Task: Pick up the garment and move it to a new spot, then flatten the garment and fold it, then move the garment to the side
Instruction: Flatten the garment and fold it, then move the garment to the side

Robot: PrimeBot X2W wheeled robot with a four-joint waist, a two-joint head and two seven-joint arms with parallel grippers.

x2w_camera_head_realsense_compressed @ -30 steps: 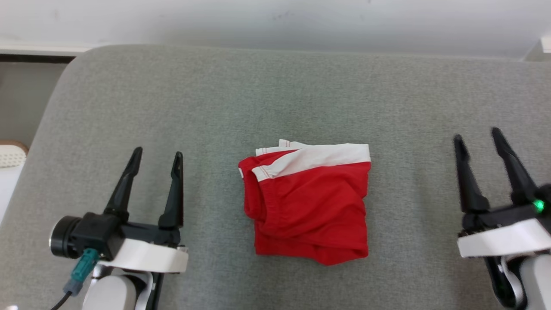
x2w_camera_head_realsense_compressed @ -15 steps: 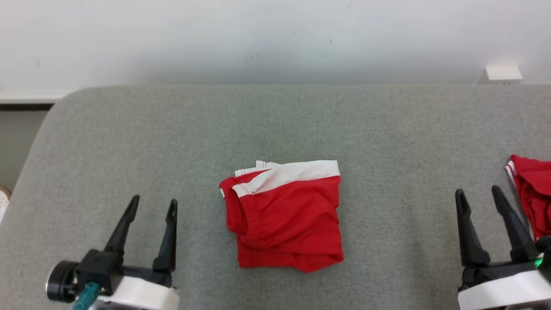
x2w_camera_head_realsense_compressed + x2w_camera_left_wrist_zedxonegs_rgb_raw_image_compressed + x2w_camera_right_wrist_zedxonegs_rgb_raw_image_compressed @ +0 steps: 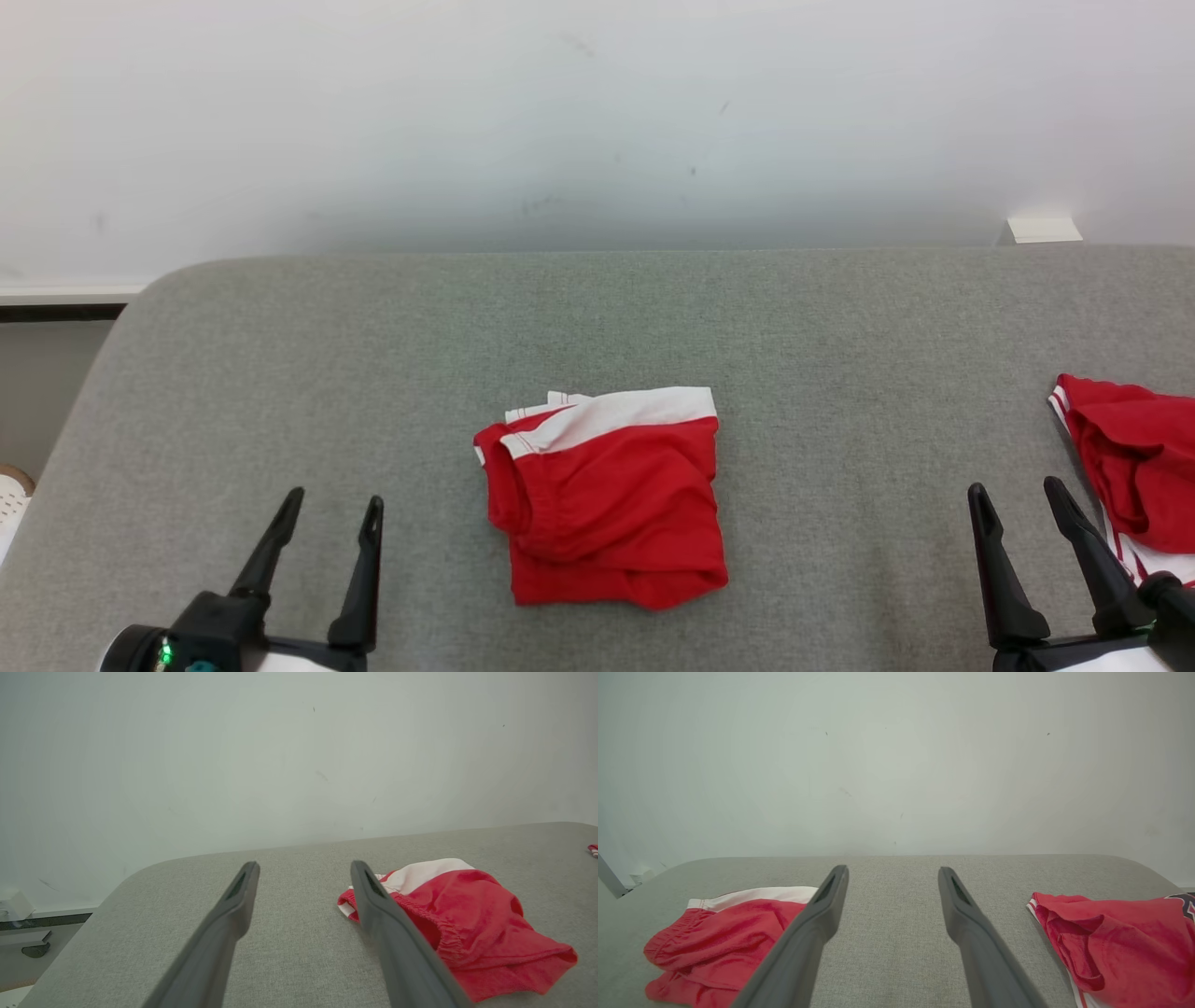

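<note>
A red garment [image 3: 611, 509] with a white waistband lies folded into a rough square at the middle of the grey padded surface [image 3: 373, 373]. It also appears in the left wrist view as the garment [image 3: 467, 914] and in the right wrist view as the garment [image 3: 719, 938]. My left gripper [image 3: 336, 497] hovers open to its left, fingers apart and empty [image 3: 304, 863]. My right gripper [image 3: 1014, 485] stands open well to its right, also empty [image 3: 893, 868]. A second red garment [image 3: 1134, 467] lies crumpled just right of the right gripper [image 3: 1120, 938].
A white wall [image 3: 597, 121] rises directly behind the surface. The surface's rounded left corner [image 3: 149, 289] drops off to a floor area. A small white block [image 3: 1044, 230] sits at the back right edge.
The head view has tilted up and swung right, so the wall takes more of the picture and a second red garment has come into view. The folded garment has not moved; both grippers stay open.
</note>
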